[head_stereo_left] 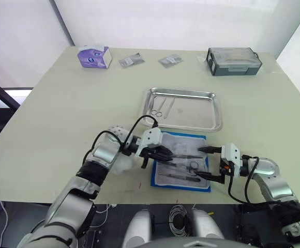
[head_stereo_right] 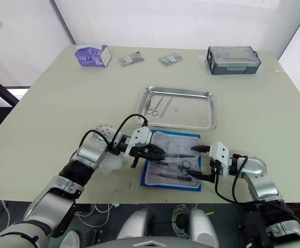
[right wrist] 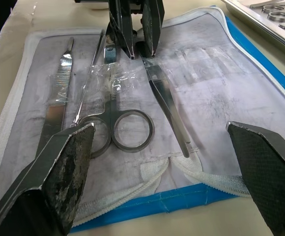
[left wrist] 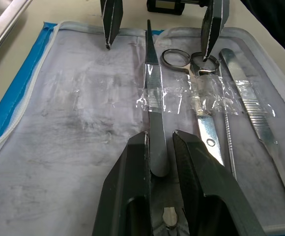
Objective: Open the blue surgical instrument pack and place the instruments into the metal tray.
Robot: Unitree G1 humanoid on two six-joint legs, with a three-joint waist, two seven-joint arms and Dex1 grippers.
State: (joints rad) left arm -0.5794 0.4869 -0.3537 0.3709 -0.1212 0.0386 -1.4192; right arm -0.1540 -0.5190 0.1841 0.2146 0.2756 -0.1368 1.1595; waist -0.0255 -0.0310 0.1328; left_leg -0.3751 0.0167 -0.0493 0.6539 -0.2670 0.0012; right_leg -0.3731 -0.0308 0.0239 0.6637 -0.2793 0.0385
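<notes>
The blue surgical instrument pack (head_stereo_left: 163,180) lies opened flat near the table's front edge, its whitish inner layer up. Several instruments lie on it under clear tape: tweezers (left wrist: 155,113), ring-handled scissors (left wrist: 201,118), a thin probe and a flat ribbed handle (left wrist: 255,115). My left gripper (head_stereo_left: 166,154) reaches in from the pack's left side and is shut on the blunt end of the tweezers. My right gripper (head_stereo_left: 203,163) is open at the pack's right edge, its fingers (right wrist: 64,167) wide apart around the scissors' rings and tweezer tips, touching neither. The metal tray (head_stereo_left: 196,116) sits just beyond the pack with scissors (head_stereo_left: 158,108) in its left part.
Along the far edge stand a purple tissue box (head_stereo_left: 94,57), two grey foil sachets (head_stereo_left: 131,61) (head_stereo_left: 170,60) and a grey lidded box (head_stereo_left: 234,61). The table's front edge runs just below the pack, and both arms reach in across it.
</notes>
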